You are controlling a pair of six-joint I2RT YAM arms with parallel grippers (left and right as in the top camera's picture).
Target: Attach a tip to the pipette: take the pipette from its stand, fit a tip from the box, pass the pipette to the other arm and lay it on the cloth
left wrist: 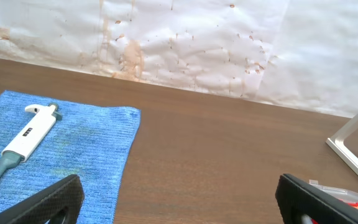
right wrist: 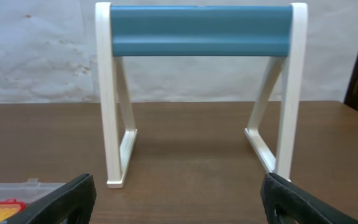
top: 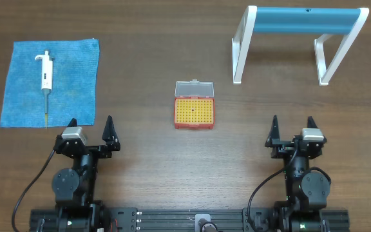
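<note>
On the cloth (top: 76, 84), seen from above, the pipette (top: 45, 72) carries a tip (top: 46, 118).

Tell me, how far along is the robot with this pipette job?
It looks finished. The pipette lies on the blue cloth with a yellowish tip fitted, and the stand holds nothing. Nothing is in hand: the left end effector and right end effector are open near their bases, apart from the open tip box. Nothing appears left to do.
</note>
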